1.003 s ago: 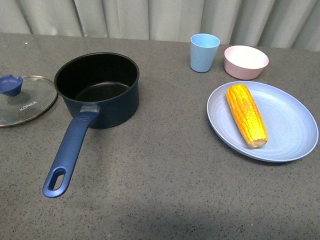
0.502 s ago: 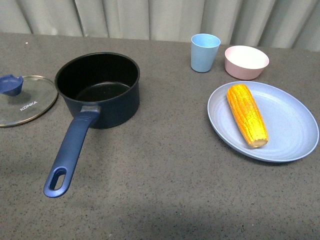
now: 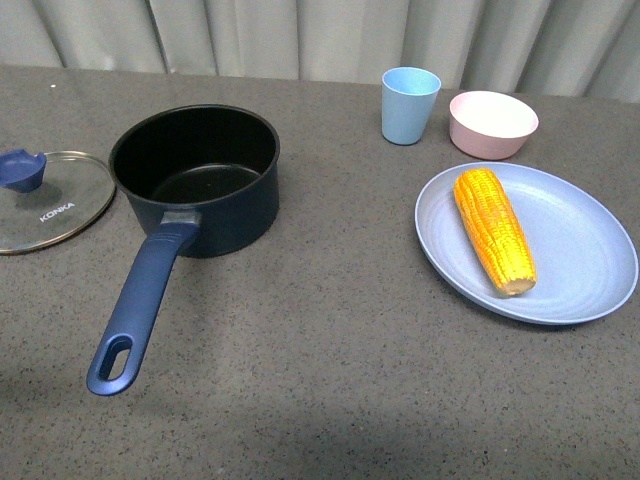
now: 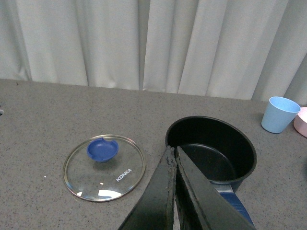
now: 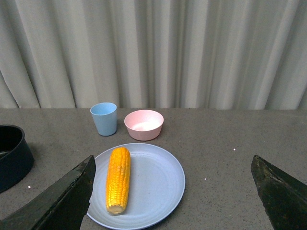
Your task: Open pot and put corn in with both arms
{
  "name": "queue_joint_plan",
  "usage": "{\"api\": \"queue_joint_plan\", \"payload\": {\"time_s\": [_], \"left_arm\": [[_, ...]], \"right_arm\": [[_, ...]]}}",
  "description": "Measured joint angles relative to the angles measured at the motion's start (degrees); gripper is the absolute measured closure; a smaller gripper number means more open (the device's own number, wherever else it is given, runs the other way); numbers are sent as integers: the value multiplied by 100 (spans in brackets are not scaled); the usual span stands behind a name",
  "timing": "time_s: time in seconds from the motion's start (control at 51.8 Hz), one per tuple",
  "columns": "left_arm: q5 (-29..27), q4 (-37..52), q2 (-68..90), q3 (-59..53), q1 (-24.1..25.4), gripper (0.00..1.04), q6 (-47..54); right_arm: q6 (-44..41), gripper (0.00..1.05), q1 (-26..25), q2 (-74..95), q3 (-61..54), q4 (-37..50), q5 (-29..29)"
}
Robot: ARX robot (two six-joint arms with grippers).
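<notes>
Plenty of bare table (image 3: pixel 330 330) between pot (image 3: pixel 232 215) and corn (image 3: pixel 493 230) plate (image 3: pixel 580 250); left gripper (image 4: pixel 173 153) pinched closed, right gripper (image 5: pixel 172 163) spread wide.

On the left gripper (image 4: pixel 173 149), two long matte black fingers (image 4: pixel 156 203), narrowing toward the tips, inner edges rough and flecked grey. On the right gripper (image 5: pixel 172 159), two broad black wedge-shaped fingers (image 5: pixel 62 201), surfaces faintly grainy, upper edges straight, coming to blunt points.
</notes>
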Motion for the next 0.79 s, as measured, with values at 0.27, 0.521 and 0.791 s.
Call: {"api": "queue_joint_plan", "payload": {"time_s": [0.27, 0.521, 0.791], "left_arm": [[0, -1062, -1263, -125, 0, 101, 0], [0, -1950, -2236, -129, 0, 101, 0], [0, -2625, -2951, -129, 0, 101, 0]], "right_arm": [[0, 9, 0, 0, 0, 0, 0], [0, 9, 0, 0, 0, 0, 0], [0, 9, 0, 0, 0, 0, 0]]}}
